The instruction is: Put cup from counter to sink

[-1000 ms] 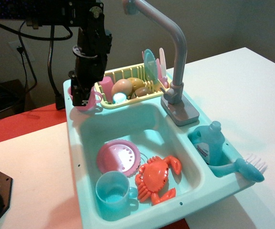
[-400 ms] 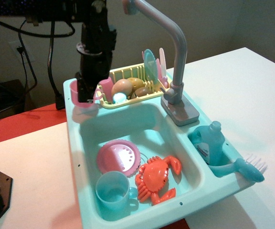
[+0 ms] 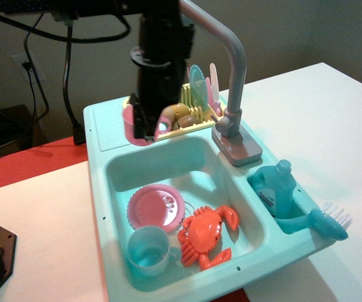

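Gripper (image 3: 148, 128), clenched on the pink cup (image 3: 132, 126), which hangs clear of the ribbed counter (image 3: 109, 129) just above the back rim of the sink (image 3: 187, 157). The basin lies directly below and in front of the cup, so the coming move is probably forward and down. Basin contents: pink ridged plate (image 3: 156, 206), light blue cup (image 3: 148, 250), orange crab (image 3: 207, 234). Behind the basin, the yellow dish rack (image 3: 197, 116) holds dishes.
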{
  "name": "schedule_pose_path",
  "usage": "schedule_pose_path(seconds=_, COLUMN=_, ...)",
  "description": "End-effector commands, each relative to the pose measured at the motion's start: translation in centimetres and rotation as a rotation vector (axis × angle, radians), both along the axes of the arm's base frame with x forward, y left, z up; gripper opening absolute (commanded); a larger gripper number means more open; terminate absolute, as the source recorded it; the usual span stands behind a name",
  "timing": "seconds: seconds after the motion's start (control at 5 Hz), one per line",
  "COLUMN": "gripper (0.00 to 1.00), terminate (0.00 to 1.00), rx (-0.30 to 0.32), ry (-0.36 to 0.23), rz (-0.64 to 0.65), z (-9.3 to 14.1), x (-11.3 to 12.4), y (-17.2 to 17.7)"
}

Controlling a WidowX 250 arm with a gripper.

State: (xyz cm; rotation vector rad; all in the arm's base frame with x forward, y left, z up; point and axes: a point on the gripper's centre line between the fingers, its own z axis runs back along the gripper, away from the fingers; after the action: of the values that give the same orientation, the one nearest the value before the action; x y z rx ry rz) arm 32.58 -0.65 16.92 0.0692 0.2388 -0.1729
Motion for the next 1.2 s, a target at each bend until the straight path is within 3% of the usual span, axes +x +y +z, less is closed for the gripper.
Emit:
schedule_pose_path(seconds=0.0, gripper=0.00, terminate=0.00, rx=-0.020, ry=-0.044, rz=-0.005, z=-0.2, x=1.6, y=-1.9)
schedule_pose_path(seconds=0.4, gripper=0.00, terminate=0.00, rx=0.011, ry=0.012, rz=-0.001, z=-6.0, x=1.4, y=-1.5)
schedule_pose_path(seconds=0.6, gripper=0.00, terminate=0.00, rx=0.013, ry=0.025, rz=0.001, z=-7.3, x=1.0, y=-1.5)
schedule_pose_path(seconds=0.8, gripper=1.00, terminate=0.00, rx=0.005, ry=0.018, rz=0.013, z=-7.2, x=0.5, y=-1.9)
schedule_pose_path(seconds=1.0, gripper=1.00, terminate=0.00, rx=0.009, ry=0.056, rz=0.014, z=-6.6, x=-0.4, y=-1.7)
